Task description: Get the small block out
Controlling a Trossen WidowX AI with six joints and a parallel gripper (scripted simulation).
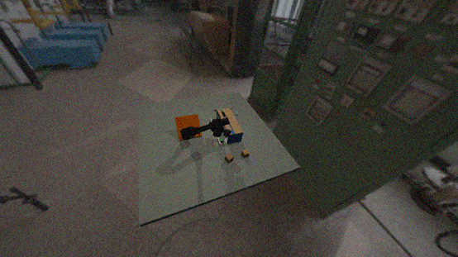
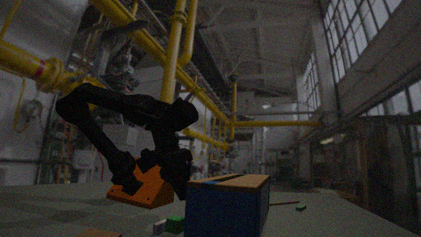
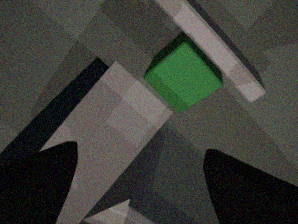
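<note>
The green block [image 1: 221, 140] [image 2: 175, 224] [image 3: 184, 77] lies on the table just outside the box, between the end of a pale ramp [image 3: 125, 120] and a thin white strip [image 2: 159, 227] [image 3: 215, 45]. The box [image 1: 236, 122] [image 2: 222, 208] stands upright, with a wooden top and a blue end wall. My gripper [image 2: 163, 184] [image 3: 142, 155] is open and empty, pointing down above the table beside the box. In the wrist view the block is ahead of the fingertips, not between them, and looks turned relative to them. The ramp reaches under the left finger.
Two wooden cubes [image 1: 229, 158] [image 1: 245, 153] stand on the table [image 1: 179, 191] near the box's blue end. Beyond the box lie a small green piece [image 1: 236, 114] [image 2: 300, 207] and a thin brown stick [image 2: 284, 203]. An orange wedge [image 1: 187, 121] [image 2: 151, 187] stands at the arm's base.
</note>
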